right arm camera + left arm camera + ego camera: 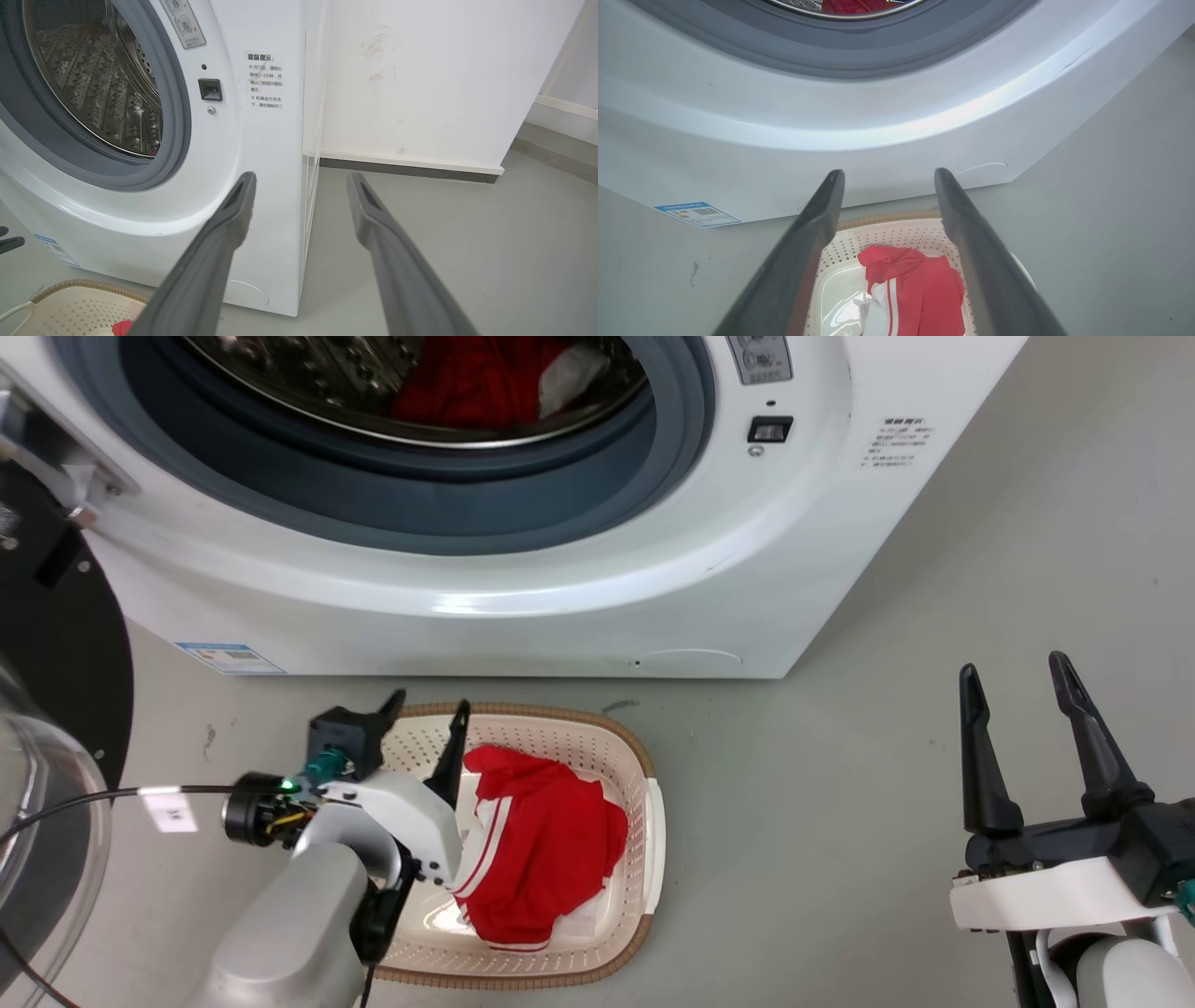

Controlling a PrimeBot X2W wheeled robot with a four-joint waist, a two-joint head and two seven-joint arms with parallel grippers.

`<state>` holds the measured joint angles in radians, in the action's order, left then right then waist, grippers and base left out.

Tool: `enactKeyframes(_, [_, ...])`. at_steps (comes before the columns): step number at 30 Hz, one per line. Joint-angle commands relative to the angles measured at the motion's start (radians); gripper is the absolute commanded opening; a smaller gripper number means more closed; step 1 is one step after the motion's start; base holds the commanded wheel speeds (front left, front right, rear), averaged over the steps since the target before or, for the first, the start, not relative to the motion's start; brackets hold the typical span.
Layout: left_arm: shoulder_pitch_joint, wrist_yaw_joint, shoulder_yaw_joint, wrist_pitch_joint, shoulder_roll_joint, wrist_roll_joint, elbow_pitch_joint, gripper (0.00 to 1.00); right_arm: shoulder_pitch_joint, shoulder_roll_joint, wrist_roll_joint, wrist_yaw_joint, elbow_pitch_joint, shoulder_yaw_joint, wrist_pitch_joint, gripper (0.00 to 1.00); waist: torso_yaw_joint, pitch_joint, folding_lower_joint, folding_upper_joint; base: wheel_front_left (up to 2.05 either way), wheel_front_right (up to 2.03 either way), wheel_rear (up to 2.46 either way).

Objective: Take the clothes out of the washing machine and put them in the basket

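A red garment (467,383) inside the washing machine (560,607) is seen from the head; in the basket (653,821), a striped garment (546,845) lies below the spread, empty left hand (429,714).

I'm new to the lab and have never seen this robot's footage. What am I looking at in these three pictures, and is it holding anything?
These are three cameras on one two-armed robot, taken at the same moment. The wide picture comes from its head, looking down at a white washing machine with its door open, and a cream basket on the grey floor in front. The other two pictures look along each arm's own pair of dark fingers.

The left gripper hangs over the basket's far-left end, open and empty; its wrist camera looks down between the fingers at a red garment with white stripes lying in the basket. The right gripper waits off to the side, also open and empty, pointing towards the machine's corner. More red clothes lie in the steel drum.
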<state>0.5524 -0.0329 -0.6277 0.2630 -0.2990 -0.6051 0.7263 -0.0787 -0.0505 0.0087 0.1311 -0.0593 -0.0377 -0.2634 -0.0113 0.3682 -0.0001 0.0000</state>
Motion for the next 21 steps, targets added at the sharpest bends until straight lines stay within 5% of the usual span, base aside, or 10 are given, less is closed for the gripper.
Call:
enactKeyframes(1, [-0.018,-0.004,0.041,0.002,0.000,0.025,-0.042,1.00,0.008,0.001,-0.002,-0.001,0.001,0.002,-0.002,1.00,0.007,-0.017,0.0001,0.0000,0.00,0.00,0.00])
enactKeyframes(9, [0.064,0.006,0.195,0.003,0.030,0.104,-0.109,1.00,-0.009,0.001,0.007,-0.001,-0.007,0.016,-0.002,1.00,-0.020,0.003,0.0001,0.0000,0.00,0.00,0.00])
enactKeyframes(21, [0.443,0.052,0.238,-0.039,-0.006,0.166,0.097,1.00,-0.059,0.001,0.039,-0.001,-0.012,0.041,-0.002,1.00,-0.133,0.119,0.0001,0.0000,0.00,0.00,0.00])
